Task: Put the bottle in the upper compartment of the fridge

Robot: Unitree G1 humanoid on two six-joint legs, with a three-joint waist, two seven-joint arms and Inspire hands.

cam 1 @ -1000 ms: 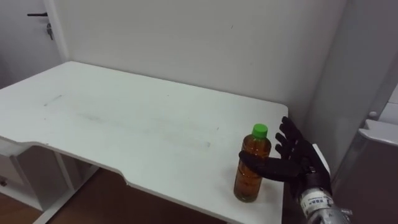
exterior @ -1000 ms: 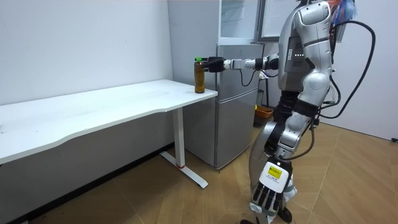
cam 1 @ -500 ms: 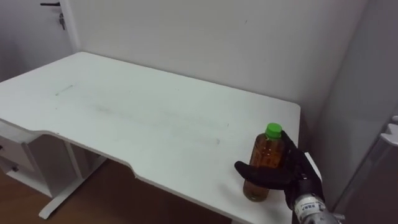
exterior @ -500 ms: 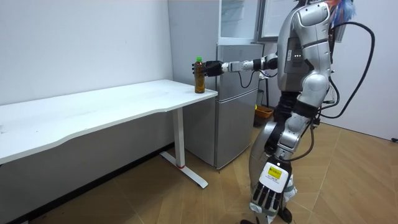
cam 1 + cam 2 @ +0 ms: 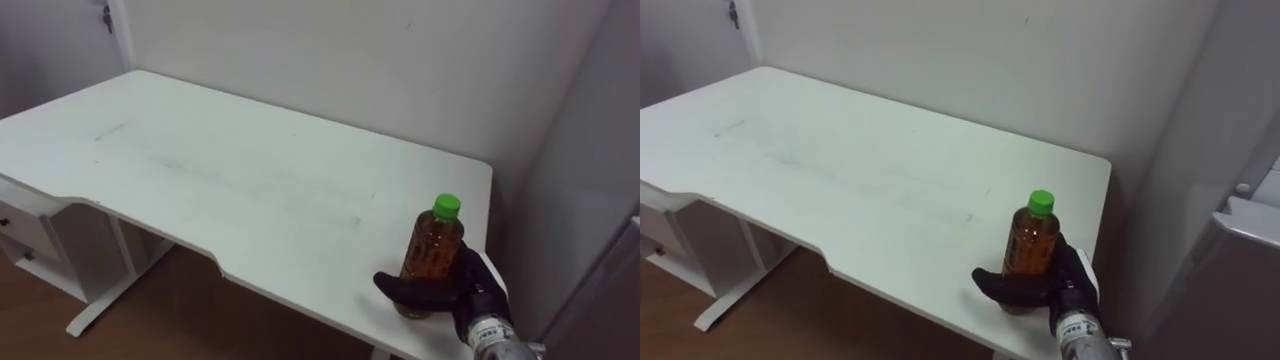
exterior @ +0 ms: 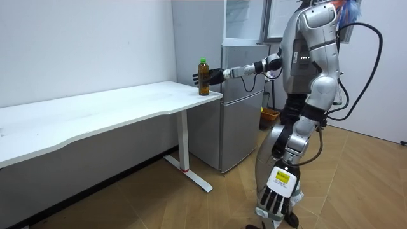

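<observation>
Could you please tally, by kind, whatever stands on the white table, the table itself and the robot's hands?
bottle: 1
table: 1
hands: 2, the right hand open round the bottle, the left hand hanging low beside the robot's leg
Total: 4

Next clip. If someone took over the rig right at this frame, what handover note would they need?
Hands: the right robot hand is open round the lower part of the bottle, with its thumb across the front. The left robot hand hangs open by the robot's leg, idle.
Things: the bottle stands upright on the white table, at the corner nearest the fridge.
Done: the reach to the bottle.
Left: grasp the bottle, lift it, and set it inside the upper fridge (the door is already open).
</observation>
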